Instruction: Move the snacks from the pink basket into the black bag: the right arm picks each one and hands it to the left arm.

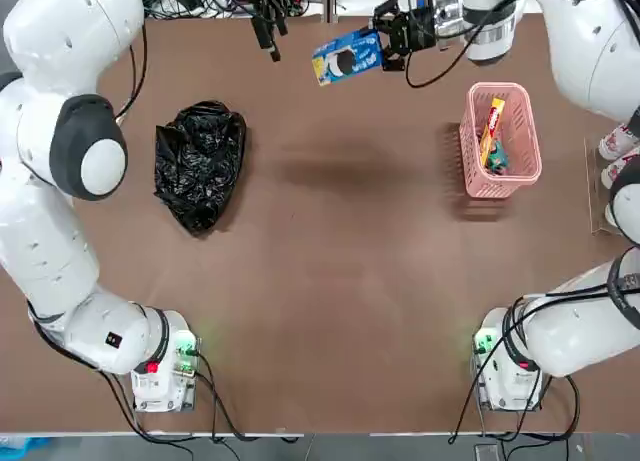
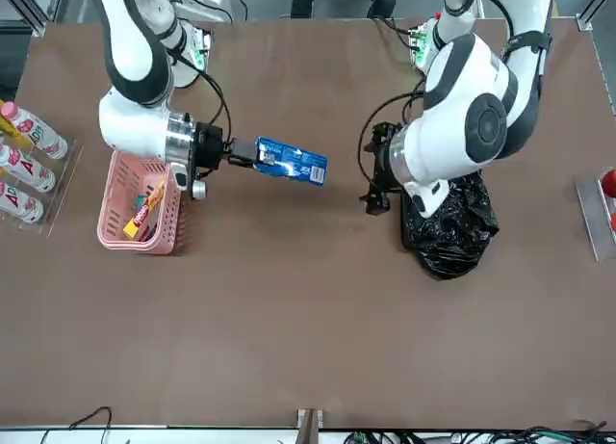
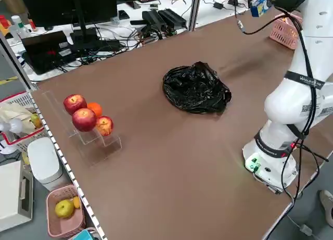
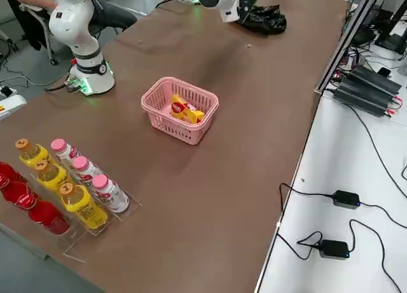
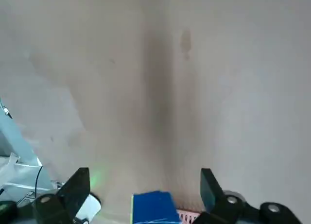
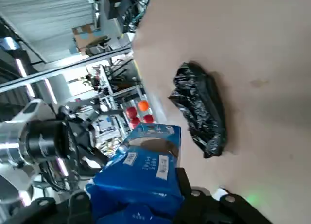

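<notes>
Read the overhead view as a clock. Your right hand (image 1: 393,46), near 1 o'clock, grips the blue pack (image 1: 347,58) by one end, probably so the free end can reach your left hand (image 1: 268,31). That one waits near 11, wide apart and holding nothing, apparently ready to receive. The pink basket (image 1: 468,153) sits at 2 as the source; the black bag (image 1: 200,166) lies at 10, on the receiving arm's side. Count one pack gripped and two in the basket: the yellow-orange pack (image 1: 491,131) and the teal pack (image 1: 497,158). One basket, one bag.
</notes>
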